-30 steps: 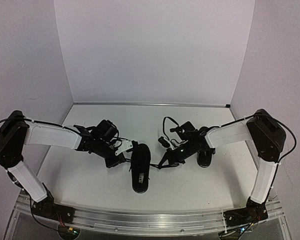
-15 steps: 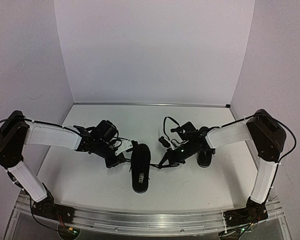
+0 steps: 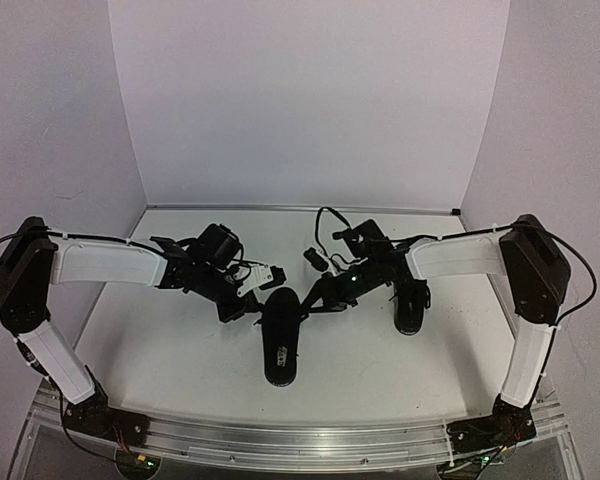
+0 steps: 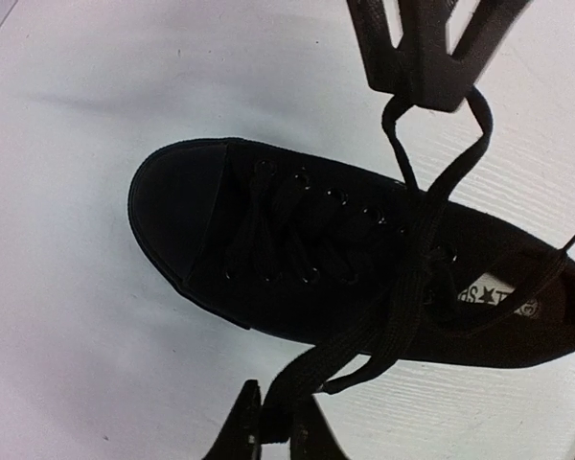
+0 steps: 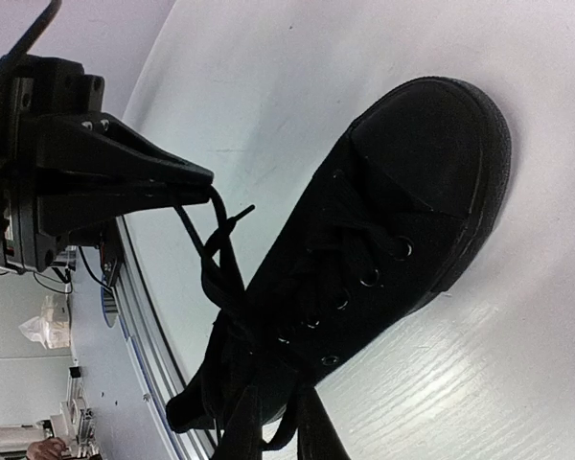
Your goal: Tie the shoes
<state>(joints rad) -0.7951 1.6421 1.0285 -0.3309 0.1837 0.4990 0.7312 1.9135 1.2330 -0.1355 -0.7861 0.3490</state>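
Note:
A black shoe (image 3: pixel 281 340) lies mid-table with its heel toward me and a pale label inside. It also shows in the left wrist view (image 4: pixel 297 259) and the right wrist view (image 5: pixel 383 240). My left gripper (image 3: pixel 242 305) is at the shoe's far left and is shut on a loop of black lace (image 4: pixel 364 345), which is pinched at its tips (image 4: pixel 276 426). My right gripper (image 3: pixel 320 300) is at the shoe's far right, shut on the other lace loop (image 4: pixel 460 153). The two loops cross over the shoe's tongue. A second black shoe (image 3: pixel 412 305) lies to the right, under my right arm.
White walls close the table at the back and on both sides. A metal rail (image 3: pixel 300 440) runs along the near edge. Cables loop above both wrists.
Both grippers have moved away from me toward the shoe's far end and slightly closer together, each still holding its lace loop. The shoes have not moved.

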